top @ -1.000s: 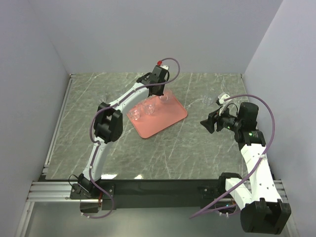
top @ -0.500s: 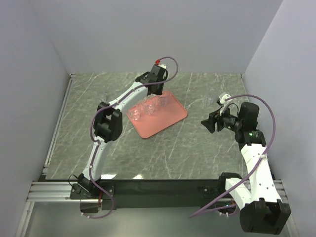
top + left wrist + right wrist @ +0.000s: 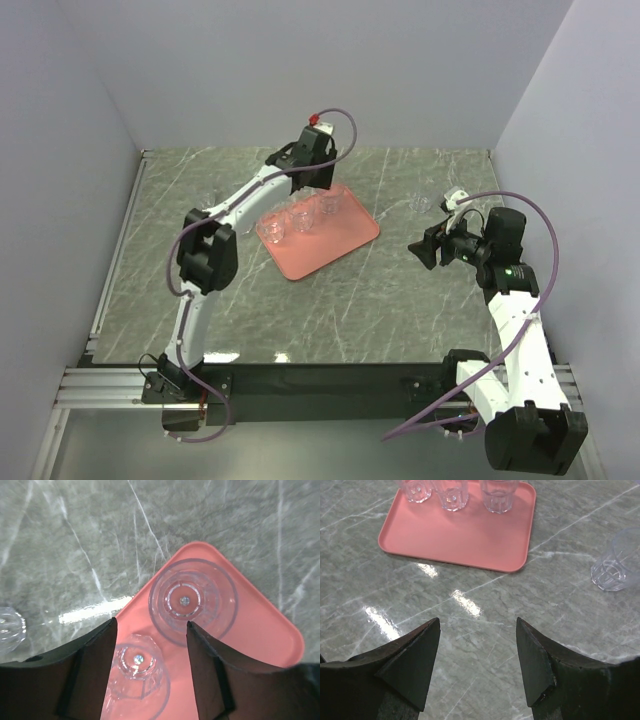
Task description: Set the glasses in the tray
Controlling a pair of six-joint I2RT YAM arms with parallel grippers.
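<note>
The salmon-pink tray (image 3: 335, 243) lies at mid-table with three clear glasses standing in a row in it (image 3: 273, 230) (image 3: 300, 218) (image 3: 328, 207). My left gripper (image 3: 316, 183) hovers over the tray's far end, open and holding nothing. In the left wrist view the left gripper (image 3: 150, 621) looks down on the end glass (image 3: 192, 600) just beyond the fingertips and the middle glass (image 3: 137, 672) below the gap, both standing on the tray (image 3: 260, 625). My right gripper (image 3: 421, 250) (image 3: 478, 620) hangs open over bare table right of the tray (image 3: 455, 535).
One more glass (image 3: 420, 202) (image 3: 619, 560) stands on the marble at the far right, near the right gripper. Another glass (image 3: 7, 627) sits on the table left of the tray. White walls close in the table on three sides.
The left gripper has opened and let go of the end glass in the tray, then risen and drawn back a little to the left. The right arm has not moved.
</note>
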